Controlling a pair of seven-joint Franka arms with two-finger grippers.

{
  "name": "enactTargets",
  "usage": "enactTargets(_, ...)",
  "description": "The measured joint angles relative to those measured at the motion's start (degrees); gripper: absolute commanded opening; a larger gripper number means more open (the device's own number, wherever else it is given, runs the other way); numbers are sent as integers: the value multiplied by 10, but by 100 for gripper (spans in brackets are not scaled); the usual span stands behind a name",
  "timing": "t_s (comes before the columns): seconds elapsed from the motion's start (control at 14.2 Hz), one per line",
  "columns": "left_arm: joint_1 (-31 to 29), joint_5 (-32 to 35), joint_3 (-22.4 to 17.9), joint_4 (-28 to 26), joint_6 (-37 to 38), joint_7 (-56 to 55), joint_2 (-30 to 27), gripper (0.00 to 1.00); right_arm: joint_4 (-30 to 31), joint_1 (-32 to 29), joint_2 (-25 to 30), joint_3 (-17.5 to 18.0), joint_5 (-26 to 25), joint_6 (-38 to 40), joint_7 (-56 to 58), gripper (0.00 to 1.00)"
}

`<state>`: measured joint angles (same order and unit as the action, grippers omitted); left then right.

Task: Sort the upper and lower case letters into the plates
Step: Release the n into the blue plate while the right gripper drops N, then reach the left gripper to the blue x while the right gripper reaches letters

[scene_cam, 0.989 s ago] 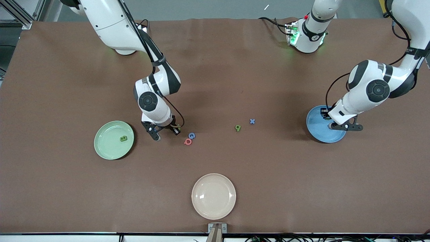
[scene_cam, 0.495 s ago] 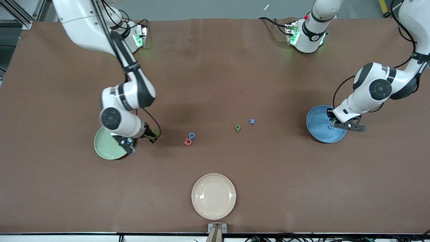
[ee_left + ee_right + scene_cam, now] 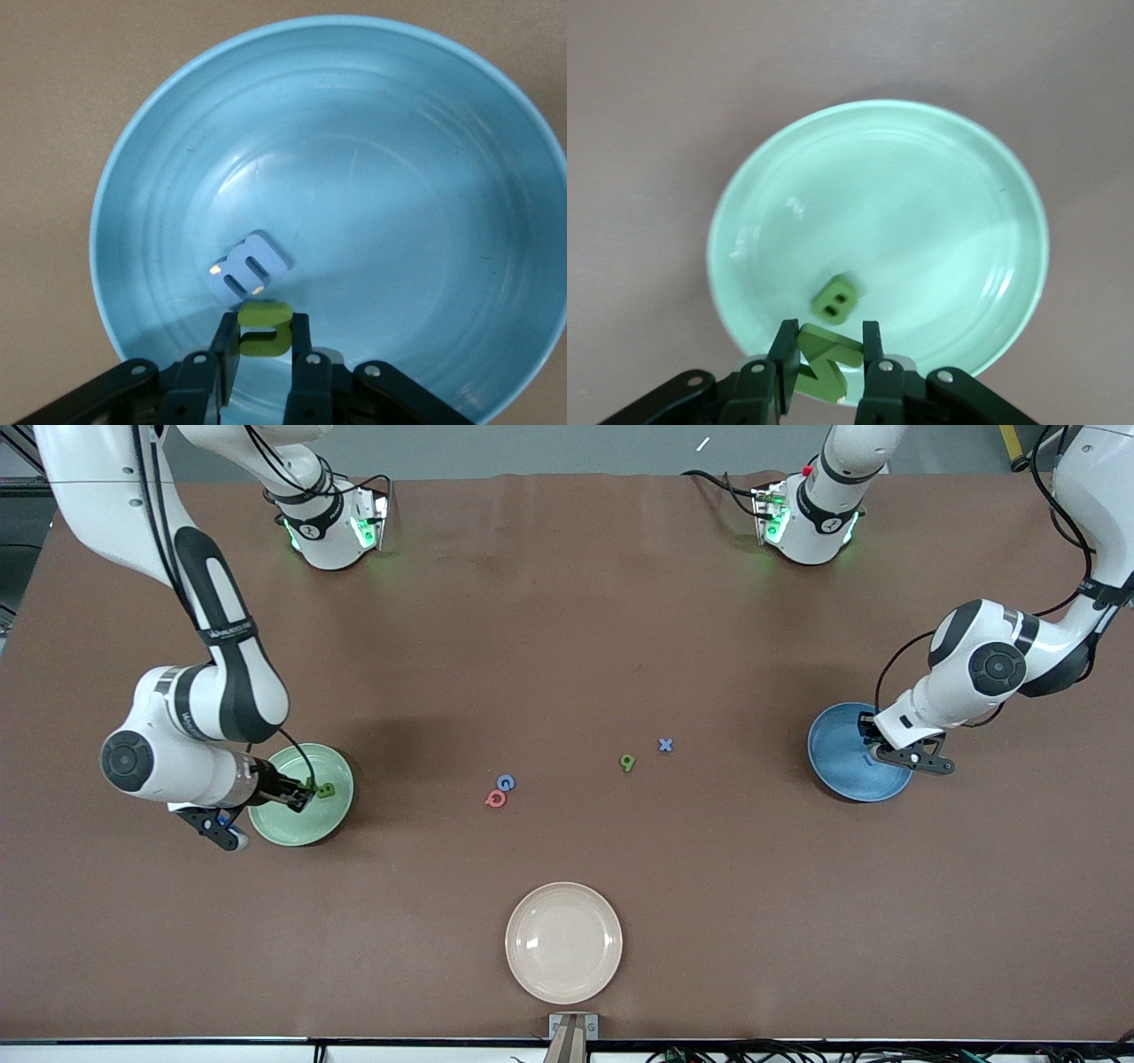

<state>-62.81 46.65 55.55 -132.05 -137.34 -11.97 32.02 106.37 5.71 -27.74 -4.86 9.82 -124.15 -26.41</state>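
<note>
Two glossy round plates: left gripper [image 3: 263,347] clamps green letter [image 3: 264,328] over blue plate [image 3: 425,177]; right gripper [image 3: 829,354] clamps zigzag letter [image 3: 826,361] over green plate [image 3: 921,204]

letter B [image 3: 326,789] in plate [image 3: 288,824], plate [image 3: 833,775] holding m [image 3: 249,268]

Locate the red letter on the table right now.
In the front view the red letter lies on the table near its middle, touching the blue G and slightly nearer the camera, between the green plate and the green letter.
</note>
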Motion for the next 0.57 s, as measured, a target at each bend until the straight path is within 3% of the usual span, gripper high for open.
enactTargets(0.14, 0, 0, 0, 0, 0, 0, 0, 21, 9, -5, -3, 0, 0, -12, 20, 2)
enactTargets(0.21, 0, 0, 0, 0, 0, 0, 0, 31, 17, -5, -6, 0, 0, -23, 26, 2)
enactTargets(0.35, 0, 0, 0, 0, 0, 0, 0, 85, 40, -5, -14, 1, -1, -59, 35, 2)
enactTargets(0.42, 0, 0, 0, 0, 0, 0, 0, 95, 51, -5, -17, 1, -2, -70, 37, 3)
enactTargets(0.57, 0, 0, 0, 0, 0, 0, 0, 99, 62, -5, -20, 1, -2, -77, 46, 3)
